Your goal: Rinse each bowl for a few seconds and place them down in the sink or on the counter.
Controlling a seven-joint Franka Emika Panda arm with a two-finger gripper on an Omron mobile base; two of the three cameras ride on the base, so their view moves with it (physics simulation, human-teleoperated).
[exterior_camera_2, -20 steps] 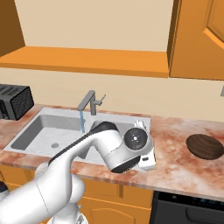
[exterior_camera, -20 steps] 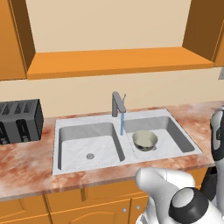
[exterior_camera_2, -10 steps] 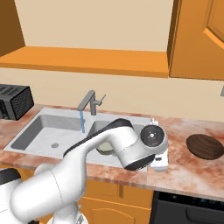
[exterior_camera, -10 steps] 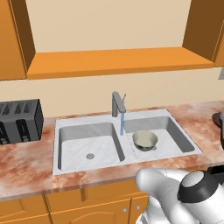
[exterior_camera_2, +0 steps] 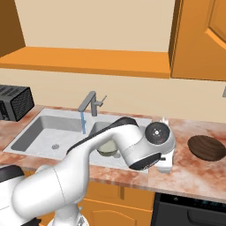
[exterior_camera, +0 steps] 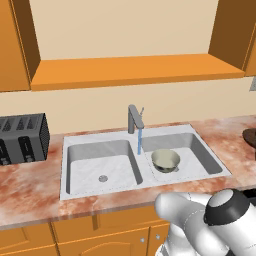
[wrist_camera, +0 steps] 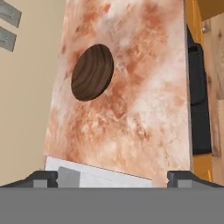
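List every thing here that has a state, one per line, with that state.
Faucet: running, stream falling onto the divider between the basins.
Pale bowl: upright in the right basin, beside the stream.
Dark brown bowl: on the counter, untouched.
Gripper: open, empty.
Sink: left basin holds nothing.

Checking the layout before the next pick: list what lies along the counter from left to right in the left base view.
toaster → left basin of the sink → faucet → cream-green bowl in the right basin → dark brown bowl at the right edge.
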